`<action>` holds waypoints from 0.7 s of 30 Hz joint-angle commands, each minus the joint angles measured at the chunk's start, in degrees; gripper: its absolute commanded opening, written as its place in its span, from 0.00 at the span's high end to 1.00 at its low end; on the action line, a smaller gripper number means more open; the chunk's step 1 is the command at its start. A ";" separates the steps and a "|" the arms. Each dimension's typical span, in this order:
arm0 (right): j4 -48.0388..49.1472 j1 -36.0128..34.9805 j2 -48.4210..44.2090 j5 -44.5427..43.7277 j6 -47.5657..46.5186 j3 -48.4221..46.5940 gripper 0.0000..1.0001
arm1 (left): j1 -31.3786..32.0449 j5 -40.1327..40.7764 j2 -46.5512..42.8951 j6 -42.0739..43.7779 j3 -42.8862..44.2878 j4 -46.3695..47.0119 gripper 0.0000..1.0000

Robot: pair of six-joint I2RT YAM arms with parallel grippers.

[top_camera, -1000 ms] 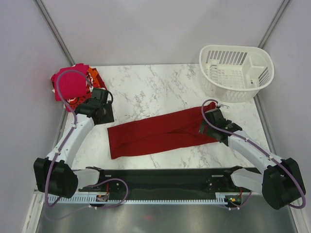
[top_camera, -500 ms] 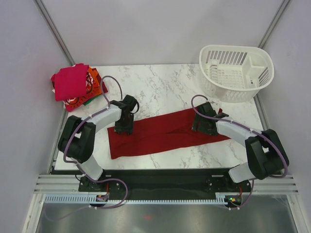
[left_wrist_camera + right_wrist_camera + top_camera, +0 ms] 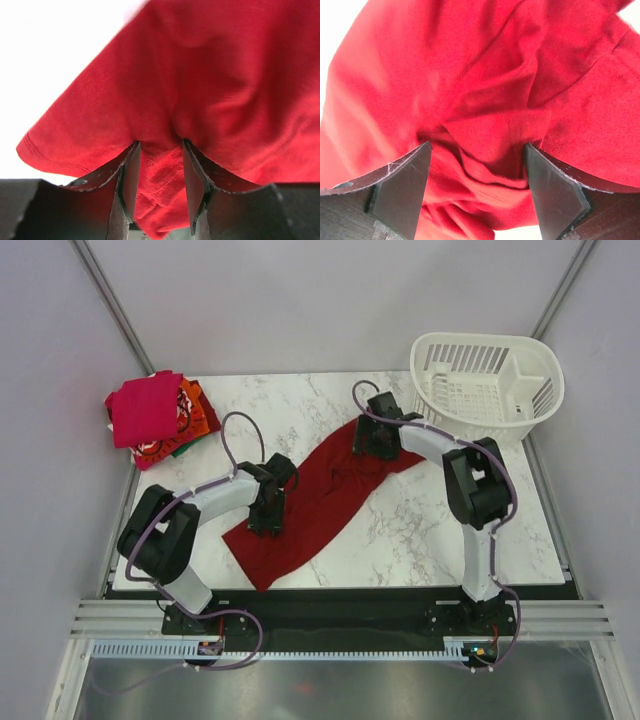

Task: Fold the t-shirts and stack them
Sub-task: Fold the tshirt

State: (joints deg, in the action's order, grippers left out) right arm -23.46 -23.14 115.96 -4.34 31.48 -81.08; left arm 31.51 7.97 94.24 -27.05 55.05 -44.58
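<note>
Folding step: my left tool [image 3: 160,145] pinches the plain dark red cloth t-shirt [image 3: 320,495]; I cannot tell if the right tool [image 3: 477,145] holds it. Next, I must lift one end over

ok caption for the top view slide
Left gripper and right gripper hold the dark red t-shirt diagonally across the table

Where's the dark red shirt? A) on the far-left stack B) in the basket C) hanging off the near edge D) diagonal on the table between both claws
D: the shirt lies diagonally on the table, with the left claw on its near-left part and the right claw on its far-right end. The basket holds no cloth.
</note>
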 commanded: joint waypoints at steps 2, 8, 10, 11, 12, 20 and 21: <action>-1.75 -1.21 17.66 12.41 -1.34 -23.16 0.17 | 5.22 -5.76 -3.88 -7.03 -4.59 0.28 0.54; -2.82 -1.30 36.58 17.96 -0.64 -55.61 0.11 | 16.29 -9.29 -0.21 -13.63 0.14 1.16 0.54; -1.33 -1.04 38.98 18.49 -0.02 -59.62 0.09 | 19.37 -9.46 2.17 -14.26 2.68 1.16 0.54; 1.11 -0.77 39.16 18.40 0.15 -59.81 0.08 | 19.99 -9.81 4.01 -14.43 5.22 1.07 0.54; 2.36 -0.68 38.73 17.88 -0.37 -59.20 0.07 | 21.04 -10.51 4.46 -14.35 6.20 0.98 0.53; 8.26 1.43 25.90 15.68 -6.08 -49.70 0.02 | 24.04 -13.24 -4.75 -19.00 11.48 -3.23 0.34; 8.26 1.60 25.20 15.24 -6.69 -49.62 0.02 | 24.65 -12.72 -8.50 -19.70 12.36 -5.41 0.29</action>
State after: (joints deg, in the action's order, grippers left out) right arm -18.41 -22.72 148.38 11.99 28.36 -130.69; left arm 54.61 -3.16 94.63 -41.74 63.05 -45.91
